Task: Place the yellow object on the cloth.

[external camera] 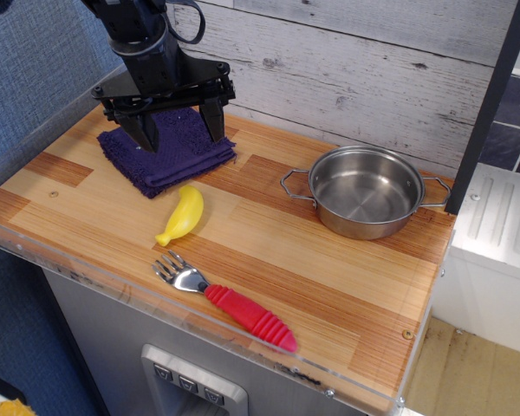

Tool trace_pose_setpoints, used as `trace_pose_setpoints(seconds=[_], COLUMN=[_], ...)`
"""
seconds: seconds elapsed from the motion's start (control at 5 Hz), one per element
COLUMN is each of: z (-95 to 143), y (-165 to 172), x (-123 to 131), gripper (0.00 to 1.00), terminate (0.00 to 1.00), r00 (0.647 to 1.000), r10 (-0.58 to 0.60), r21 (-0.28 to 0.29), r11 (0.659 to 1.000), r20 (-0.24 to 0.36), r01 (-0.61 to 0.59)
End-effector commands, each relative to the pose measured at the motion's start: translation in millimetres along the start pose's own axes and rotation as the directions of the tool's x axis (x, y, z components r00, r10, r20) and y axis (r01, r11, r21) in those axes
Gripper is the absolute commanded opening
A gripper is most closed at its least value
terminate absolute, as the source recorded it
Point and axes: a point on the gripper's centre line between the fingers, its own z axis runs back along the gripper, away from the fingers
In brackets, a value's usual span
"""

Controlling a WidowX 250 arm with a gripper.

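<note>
Yellow object (182, 215) lies on the worktop (347, 277), just near-right of the cloth (166, 149). The end effector (178, 126) hangs over the cloth, fingers wide, empty; best drop squarely across the banana's middle.

Whitewashed plank wall (373, 61) (weathered) behind a striped wooden countertop (329, 277).
</note>
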Motion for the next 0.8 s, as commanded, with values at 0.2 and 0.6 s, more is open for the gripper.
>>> trace_pose_setpoints(seconds=[0.2,0.6], z=[-6.7,-29.2], y=[-7.1,-4.9], x=[-6.2,-23.2], gripper=[1.00,1.00], terminate=[0.00,0.00], r00=[0.999,0.993], r10=[-0.048,-0.078], r21=[-0.012,0.022], r11=[0.999,0.997], r20=[-0.024,-0.085], r01=[0.048,0.080])
